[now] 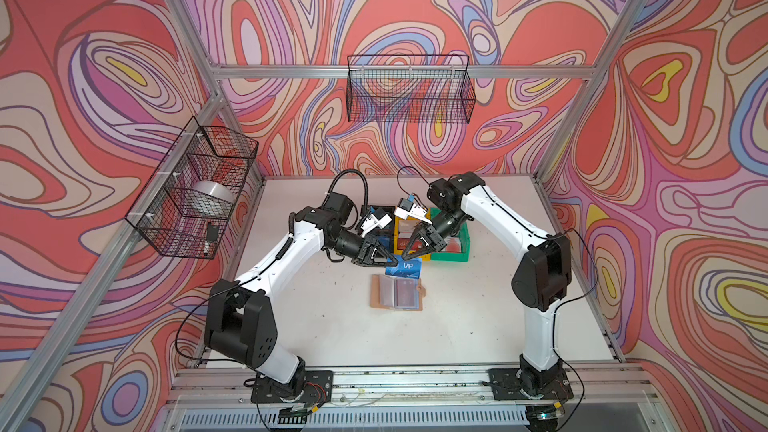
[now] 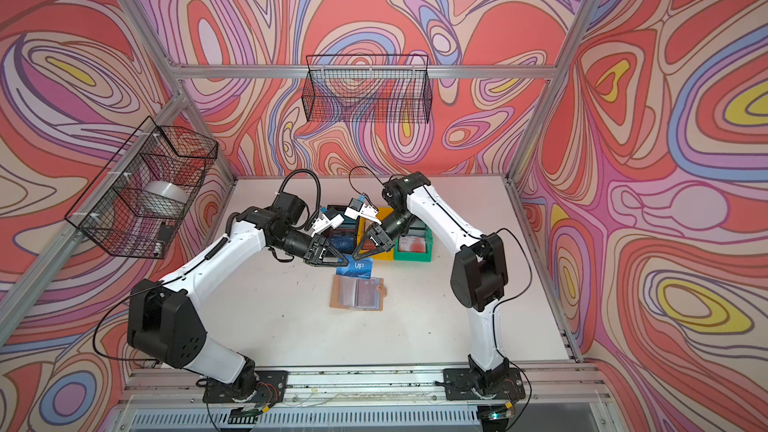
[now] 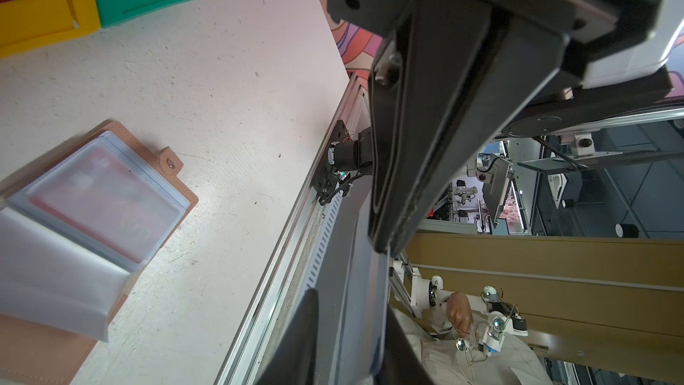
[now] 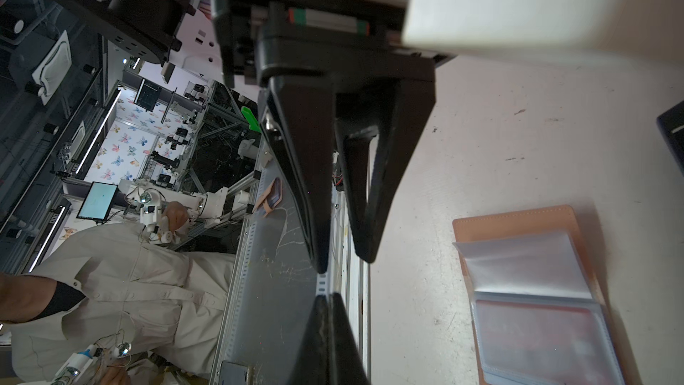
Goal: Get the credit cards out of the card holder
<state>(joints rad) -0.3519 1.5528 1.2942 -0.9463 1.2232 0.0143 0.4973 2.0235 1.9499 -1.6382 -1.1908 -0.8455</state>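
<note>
Blue VIP card hangs just beneath both sets of fingertips. I fear it twisting free and dropping onto the card holder, open below them, since only a thin edge looks pinched. Right gripper is pressed together on it; left gripper stands partly spread, tips beside it.

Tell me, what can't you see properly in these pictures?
- Blue VIP card: in both top views the left gripper and right gripper cover its far edge, so a grip is unclear.
- Card holder: both wrist views, cut off at the picture's edge.
- Red card: left wrist view, lettering blurred by its sleeve.
</note>
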